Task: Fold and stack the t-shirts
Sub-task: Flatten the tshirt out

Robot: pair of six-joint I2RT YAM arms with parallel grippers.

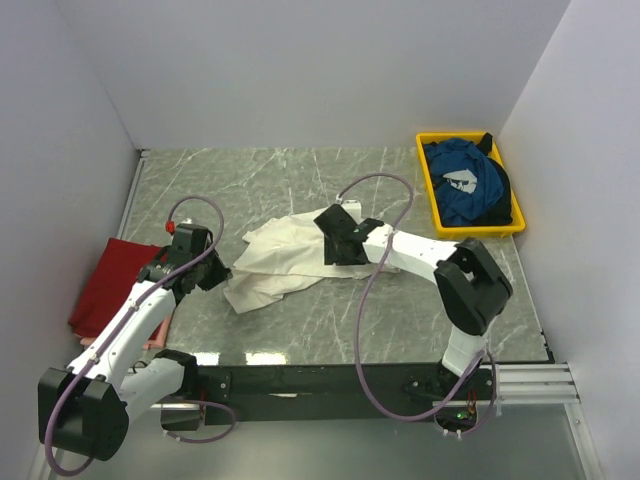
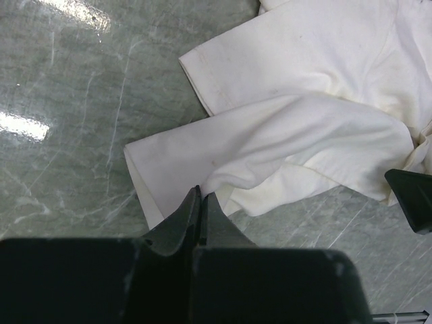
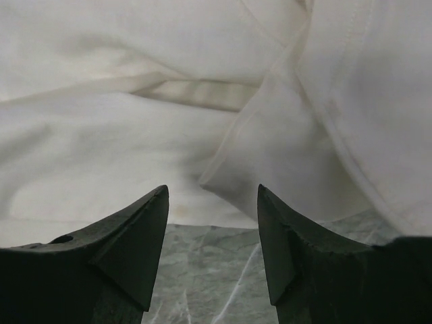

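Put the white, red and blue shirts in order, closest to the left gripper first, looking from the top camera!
1. White t-shirt, just beside the left gripper.
2. Red t-shirt, at the left edge.
3. Blue t-shirt, in the far-right yellow tray.

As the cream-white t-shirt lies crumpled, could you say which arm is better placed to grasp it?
Right, probably: the right end effector is open with the cream-white t-shirt just ahead. The left end effector is shut at the hem.

Left arm (image 1: 125,325) and right arm (image 1: 412,254) had white links and black joint housings. A purple cable (image 1: 360,300) looped along each. A red cap (image 1: 171,227) was noted at the left wrist. The right end effector (image 3: 212,192) carried black, tapered fingers (image 3: 135,236).
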